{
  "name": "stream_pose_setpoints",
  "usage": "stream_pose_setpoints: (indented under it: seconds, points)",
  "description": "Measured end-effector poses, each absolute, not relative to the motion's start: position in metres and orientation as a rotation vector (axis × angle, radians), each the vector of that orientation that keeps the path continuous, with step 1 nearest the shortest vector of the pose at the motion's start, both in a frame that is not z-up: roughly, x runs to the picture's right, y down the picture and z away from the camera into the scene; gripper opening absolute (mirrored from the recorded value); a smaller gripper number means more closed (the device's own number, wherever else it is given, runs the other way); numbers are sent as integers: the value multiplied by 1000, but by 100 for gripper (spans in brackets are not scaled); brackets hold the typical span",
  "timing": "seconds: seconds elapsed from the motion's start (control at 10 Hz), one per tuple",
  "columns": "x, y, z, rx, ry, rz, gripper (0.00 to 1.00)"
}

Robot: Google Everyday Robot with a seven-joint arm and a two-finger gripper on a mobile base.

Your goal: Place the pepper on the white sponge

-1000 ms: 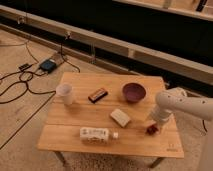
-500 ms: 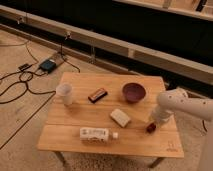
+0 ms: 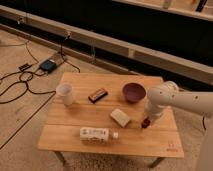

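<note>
**Pincer (image 3: 146, 119) at the pepper (image 3: 145, 123), right of the white sponge (image 3: 120, 117); it is closed on the pepper.**
Pincer low over the wooden surface (image 3: 75, 142), down at the pepper. Both sit slightly nearer the sponge than a second ago, so the carry has probably begun. Pepper is near the sponge but apart from it, not yet on it. Beyond: maroon bowl (image 3: 134, 92) behind, labelled white bottle (image 3: 97, 133) in front, orange-edged dark bar (image 3: 98, 94), translucent cup (image 3: 65, 93) far left.
</note>
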State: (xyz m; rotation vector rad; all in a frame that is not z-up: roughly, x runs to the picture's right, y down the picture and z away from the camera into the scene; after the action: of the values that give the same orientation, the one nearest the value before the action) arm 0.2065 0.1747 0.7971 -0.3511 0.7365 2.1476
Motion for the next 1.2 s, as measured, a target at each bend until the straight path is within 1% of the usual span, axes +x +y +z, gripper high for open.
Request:
stream_pose_setpoints:
  seconds: [0.1, 0.5, 1.2]
  points:
    - [176, 167, 796, -371, 718, 2084, 0]
    - [111, 150, 805, -424, 680, 1943, 0]
    - [90, 135, 841, -481, 691, 1868, 0]
